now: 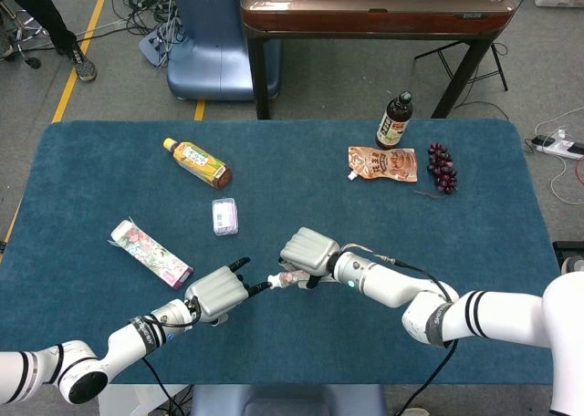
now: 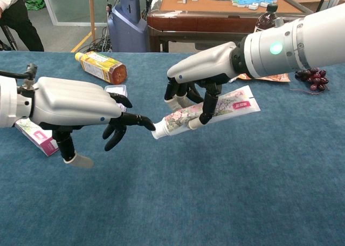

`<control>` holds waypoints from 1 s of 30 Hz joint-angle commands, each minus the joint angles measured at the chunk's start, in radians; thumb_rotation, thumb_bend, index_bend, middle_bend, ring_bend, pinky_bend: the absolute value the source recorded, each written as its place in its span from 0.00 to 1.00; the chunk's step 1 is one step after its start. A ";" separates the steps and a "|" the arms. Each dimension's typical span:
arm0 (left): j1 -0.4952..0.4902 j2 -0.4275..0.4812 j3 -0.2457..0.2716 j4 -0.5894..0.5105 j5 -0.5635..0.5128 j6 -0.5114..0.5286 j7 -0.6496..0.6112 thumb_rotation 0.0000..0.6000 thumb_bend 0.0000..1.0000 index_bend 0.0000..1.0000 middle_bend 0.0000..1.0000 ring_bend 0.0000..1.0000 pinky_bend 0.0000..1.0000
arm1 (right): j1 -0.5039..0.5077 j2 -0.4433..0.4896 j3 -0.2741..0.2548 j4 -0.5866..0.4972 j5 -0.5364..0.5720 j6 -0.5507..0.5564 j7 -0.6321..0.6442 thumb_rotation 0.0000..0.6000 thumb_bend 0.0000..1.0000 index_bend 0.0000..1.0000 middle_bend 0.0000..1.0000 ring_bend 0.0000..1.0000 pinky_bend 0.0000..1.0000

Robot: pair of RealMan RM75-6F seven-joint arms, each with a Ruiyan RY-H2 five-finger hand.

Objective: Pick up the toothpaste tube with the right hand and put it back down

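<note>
The toothpaste tube (image 2: pixel 226 107) is white with a floral print. My right hand (image 2: pixel 200 76) grips it from above, fingers wrapped round its middle. It is tilted, its flat end raised to the right and its cap end lower to the left, well above the blue cloth. In the head view only the tube's cap end (image 1: pixel 285 279) shows beneath the right hand (image 1: pixel 308 250). My left hand (image 2: pixel 73 103) hovers to the left with its fingers spread and empty. One fingertip (image 2: pixel 146 123) reaches right up to the cap. In the head view the left hand (image 1: pixel 219 293) sits near the table's front edge.
On the left lie a yellow tea bottle (image 1: pixel 196 161), a small clear box (image 1: pixel 224 215) and a floral carton (image 1: pixel 151 250). At the back right are a dark bottle (image 1: pixel 394 120), a snack pouch (image 1: pixel 383 163) and grapes (image 1: pixel 442 167). A wooden table (image 1: pixel 374 10) stands beyond.
</note>
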State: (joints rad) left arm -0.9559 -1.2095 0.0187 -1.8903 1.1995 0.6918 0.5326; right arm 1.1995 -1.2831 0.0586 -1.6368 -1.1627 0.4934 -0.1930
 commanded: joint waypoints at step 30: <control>-0.022 -0.020 0.024 0.016 -0.016 0.009 -0.008 1.00 0.22 0.06 0.48 0.41 0.01 | -0.015 0.003 0.019 -0.006 -0.046 0.006 0.044 1.00 0.85 0.80 0.73 0.63 0.42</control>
State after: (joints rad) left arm -0.9783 -1.2293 0.0430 -1.8743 1.1834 0.7012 0.5252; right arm 1.1846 -1.2798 0.0774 -1.6427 -1.2081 0.4994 -0.1490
